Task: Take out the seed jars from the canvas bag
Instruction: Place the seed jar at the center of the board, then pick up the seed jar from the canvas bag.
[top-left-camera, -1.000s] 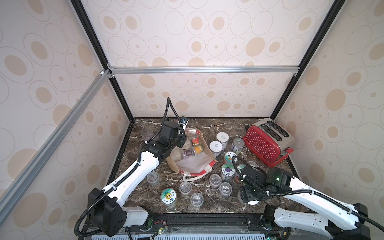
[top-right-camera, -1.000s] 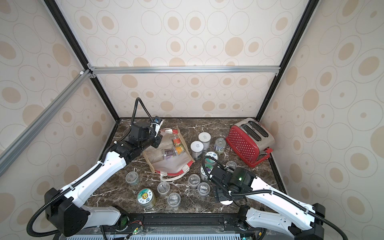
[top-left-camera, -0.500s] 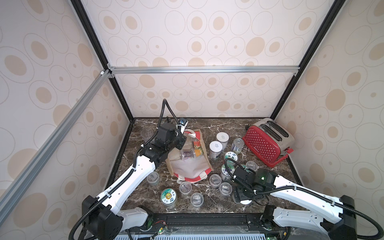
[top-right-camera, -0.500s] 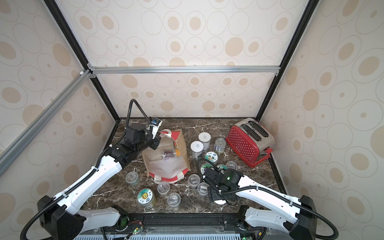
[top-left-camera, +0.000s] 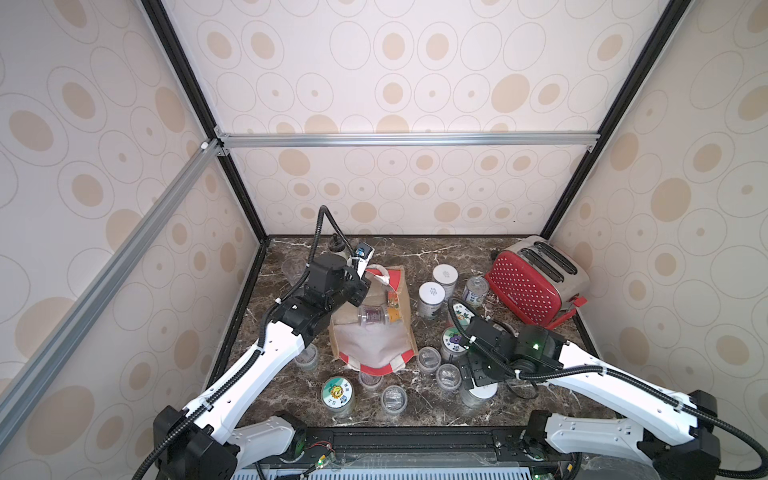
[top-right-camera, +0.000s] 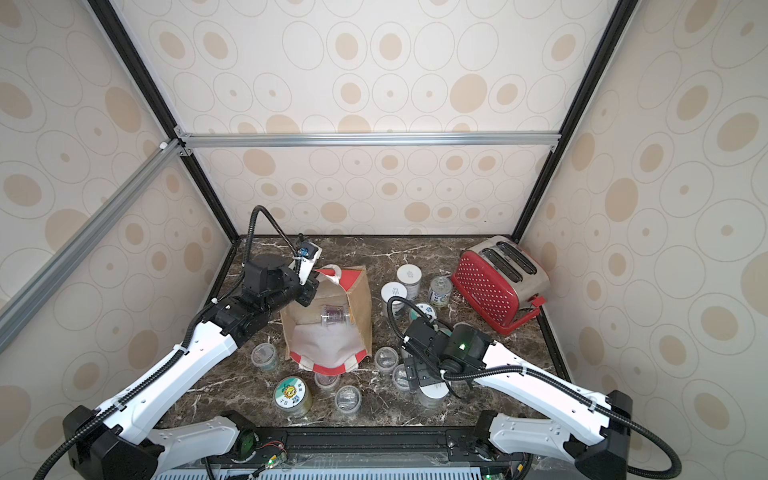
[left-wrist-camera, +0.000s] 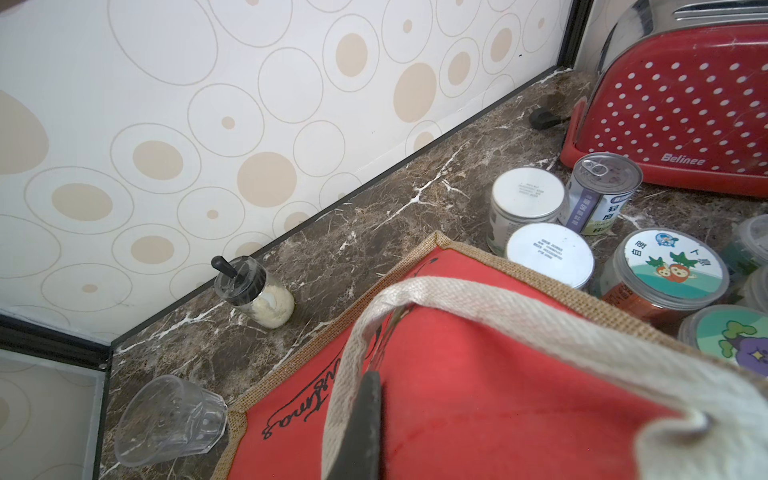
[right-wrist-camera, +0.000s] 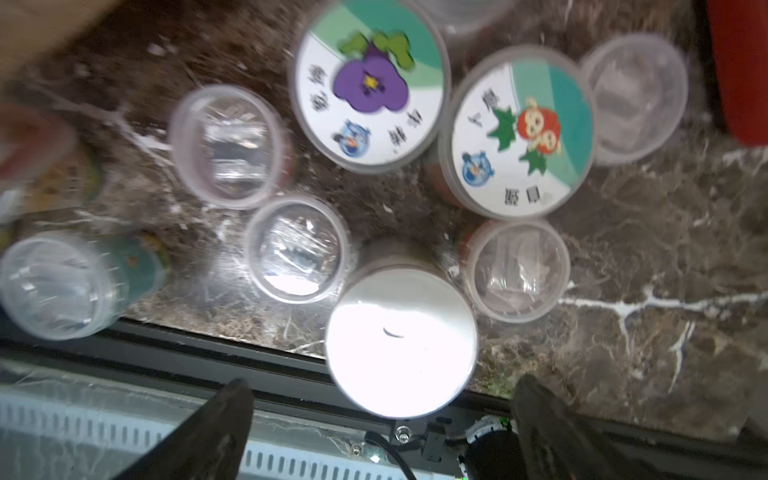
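clamping the boxy tan burlap bag by its white rope handle, the left gripper is steadying it, the wide-open right gripper hovering over a white-lidded jar, most clear jars out, few inside.

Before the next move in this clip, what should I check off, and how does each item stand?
1. Left end effector shut on the bag handle: ok.
2. Right end effector open: ok.
3. White-lidded jar upright on the counter, clear of the jaws: ok.
4. Canvas bag emptied: not ok; a purple-filled jar lies in its mouth.
5. More jars deeper inside: cannot tell.
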